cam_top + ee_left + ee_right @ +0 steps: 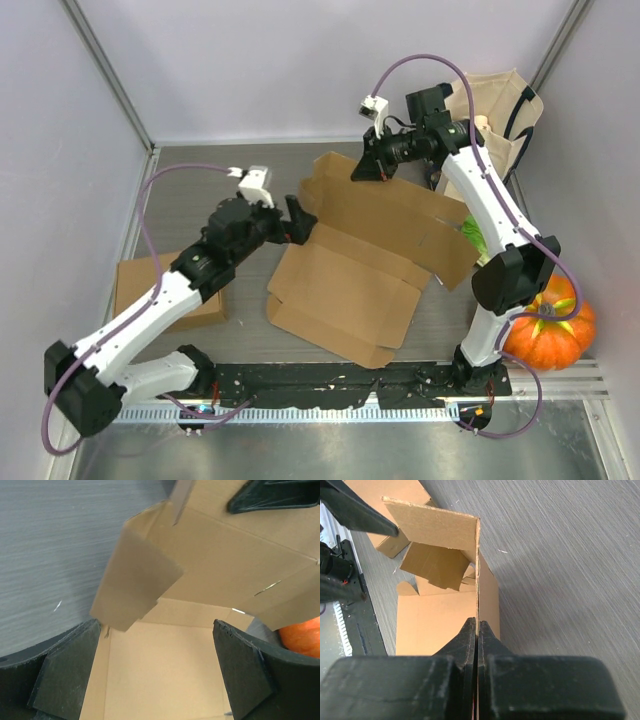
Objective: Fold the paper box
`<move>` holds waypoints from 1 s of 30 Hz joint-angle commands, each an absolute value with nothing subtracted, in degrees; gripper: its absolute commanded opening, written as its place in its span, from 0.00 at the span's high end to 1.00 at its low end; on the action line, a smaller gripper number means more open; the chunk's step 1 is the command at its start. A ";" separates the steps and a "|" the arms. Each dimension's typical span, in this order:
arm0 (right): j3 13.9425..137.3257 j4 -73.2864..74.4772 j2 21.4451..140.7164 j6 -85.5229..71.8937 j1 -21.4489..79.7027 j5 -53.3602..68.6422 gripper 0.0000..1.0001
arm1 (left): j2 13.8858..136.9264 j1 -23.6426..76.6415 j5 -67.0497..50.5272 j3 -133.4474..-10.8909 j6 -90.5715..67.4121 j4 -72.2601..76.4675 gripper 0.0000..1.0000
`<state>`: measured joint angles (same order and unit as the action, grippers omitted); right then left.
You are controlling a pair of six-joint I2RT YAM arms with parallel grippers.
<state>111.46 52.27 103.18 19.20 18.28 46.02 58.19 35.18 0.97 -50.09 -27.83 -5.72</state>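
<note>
The brown cardboard paper box (pixel 350 270) lies partly unfolded in the middle of the table, its base flat and its far wall raised. My right gripper (pixel 362 170) is shut on the top edge of that raised wall (pixel 478 570) at the far end. My left gripper (pixel 298 215) is open at the box's left far corner. In the left wrist view its fingers (pixel 65 675) stand wide apart over the box floor (pixel 160 670), with a small corner flap (pixel 135 582) hanging ahead of them.
A closed cardboard box (pixel 165 290) sits at the left under my left arm. An orange pumpkin (pixel 548 330) sits by the right arm's base. A beige bag (pixel 495 120) stands at the far right, with something green (pixel 472 238) beside the box.
</note>
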 commanded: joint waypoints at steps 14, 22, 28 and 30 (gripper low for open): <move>116.45 50.10 106.52 24.34 21.01 40.78 0.99 | 74.09 39.56 27.25 -59.77 -24.60 -3.95 0.30; 119.61 50.27 109.77 31.11 21.36 42.89 0.99 | 75.32 33.49 20.92 -60.03 -25.31 -5.79 0.60; 121.46 50.54 112.06 37.25 22.23 42.54 0.99 | 75.59 29.36 18.28 -59.50 -25.84 -7.20 0.95; 121.99 50.89 113.46 38.66 23.37 41.31 0.99 | 74.98 28.83 18.02 -59.07 -25.93 -7.82 1.00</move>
<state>118.17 52.16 112.22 33.08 21.58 41.80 75.64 30.17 19.31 -59.64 -25.47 -7.35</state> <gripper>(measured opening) 0.044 0.029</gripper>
